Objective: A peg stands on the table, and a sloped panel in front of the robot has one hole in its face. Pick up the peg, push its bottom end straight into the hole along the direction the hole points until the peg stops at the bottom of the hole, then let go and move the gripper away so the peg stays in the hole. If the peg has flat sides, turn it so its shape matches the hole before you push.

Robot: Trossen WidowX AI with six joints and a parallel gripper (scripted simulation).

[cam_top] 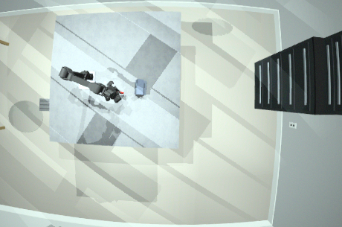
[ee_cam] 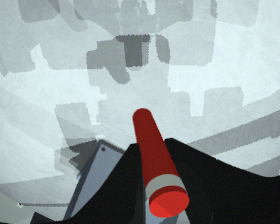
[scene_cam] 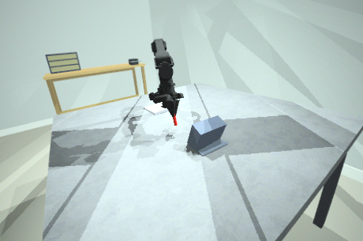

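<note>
The red peg (cam_top: 122, 92) (scene_cam: 175, 121) (ee_cam: 149, 134) is round, with a grey band near one end in the wrist view. My gripper (cam_top: 118, 94) (scene_cam: 174, 114) (ee_cam: 151, 148) is shut on the peg and holds it above the table, its lower end pointing down. The blue-grey block with the sloped panel (cam_top: 140, 87) (scene_cam: 208, 133) (ee_cam: 97, 172) stands apart from the peg, on the side away from the arm's base. In the wrist view it is partly hidden behind the black fingers. I cannot make out its hole in any view.
The grey table (cam_top: 111, 29) (scene_cam: 150, 205) carries the arm and the block. A white plate (scene_cam: 153, 108) lies near the arm's base. Beyond the table stand a wooden side table (scene_cam: 95, 69) and a tall black cabinet (cam_top: 284, 81). Shadows cross the table.
</note>
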